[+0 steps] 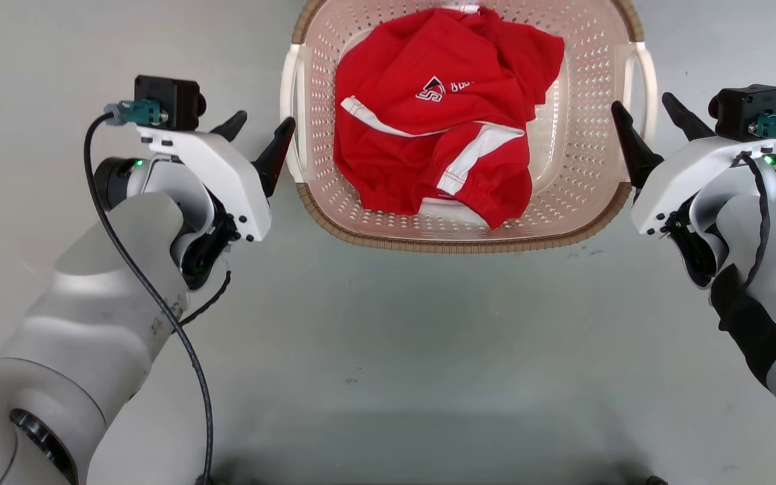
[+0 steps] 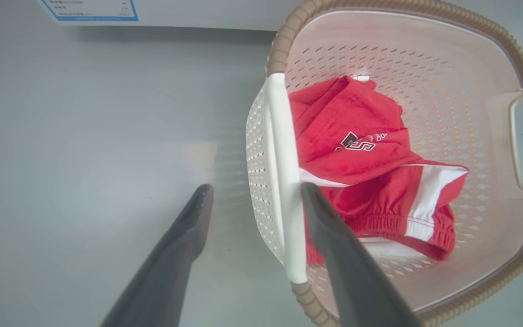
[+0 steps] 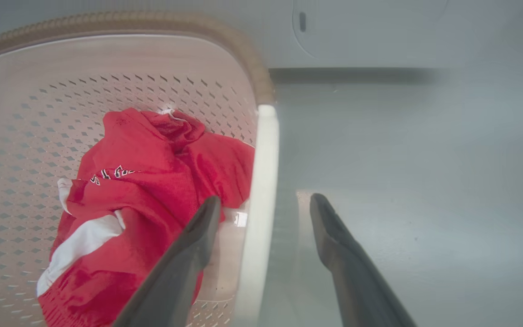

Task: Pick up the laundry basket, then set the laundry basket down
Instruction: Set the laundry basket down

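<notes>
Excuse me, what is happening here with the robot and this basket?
Both robot arms are at the pale pink perforated plastic laundry basket with brown woven-look rim, which holds a red and white garment. The left gripper straddles one white loop handle, the right gripper the other, jaws open. Nothing is gripped yet; the basket seems to sit on the grey floor.

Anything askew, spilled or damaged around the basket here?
Nothing stands out. The laundry basket sits level on the floor, intact, with the red garment bunched inside and nothing spilled. The left pincer and right pincer are open, each straddling a white handle.
</notes>
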You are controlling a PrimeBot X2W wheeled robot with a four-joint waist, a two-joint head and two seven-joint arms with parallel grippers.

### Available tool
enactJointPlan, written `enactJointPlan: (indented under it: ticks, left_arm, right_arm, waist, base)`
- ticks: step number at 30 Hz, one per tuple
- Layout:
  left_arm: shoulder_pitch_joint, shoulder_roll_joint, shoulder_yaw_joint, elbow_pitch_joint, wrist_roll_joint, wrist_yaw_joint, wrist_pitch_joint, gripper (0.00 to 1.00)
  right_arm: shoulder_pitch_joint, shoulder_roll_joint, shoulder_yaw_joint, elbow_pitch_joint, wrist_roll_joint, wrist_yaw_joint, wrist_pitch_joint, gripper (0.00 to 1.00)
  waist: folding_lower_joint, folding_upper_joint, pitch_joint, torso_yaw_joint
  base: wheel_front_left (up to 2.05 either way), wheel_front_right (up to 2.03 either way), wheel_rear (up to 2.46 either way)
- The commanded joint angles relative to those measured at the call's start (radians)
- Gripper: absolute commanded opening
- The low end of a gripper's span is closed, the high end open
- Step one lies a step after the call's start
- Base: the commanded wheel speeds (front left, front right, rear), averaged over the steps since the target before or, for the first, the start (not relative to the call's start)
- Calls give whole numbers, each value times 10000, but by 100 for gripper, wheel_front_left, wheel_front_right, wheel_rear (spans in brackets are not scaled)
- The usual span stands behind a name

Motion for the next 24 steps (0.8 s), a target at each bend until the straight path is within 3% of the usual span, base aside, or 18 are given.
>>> enactJointPlan:
  ticks: [1,24]
  left_arm:
    - [233,330,126,11,-87,130,-73,100]
    - [2722,89,382,1073,-1370,130,-498,100]
  right_arm:
    - [598,3,82,-41,76,-36,-33,100]
    - [2090,3,893,-153,1591,-36,253,100]
  waist:
    - [0,-1,-173,2]
    - [0,-1,-4154,319]
  base:
    - [0,0,0]
    - [0,0,0]
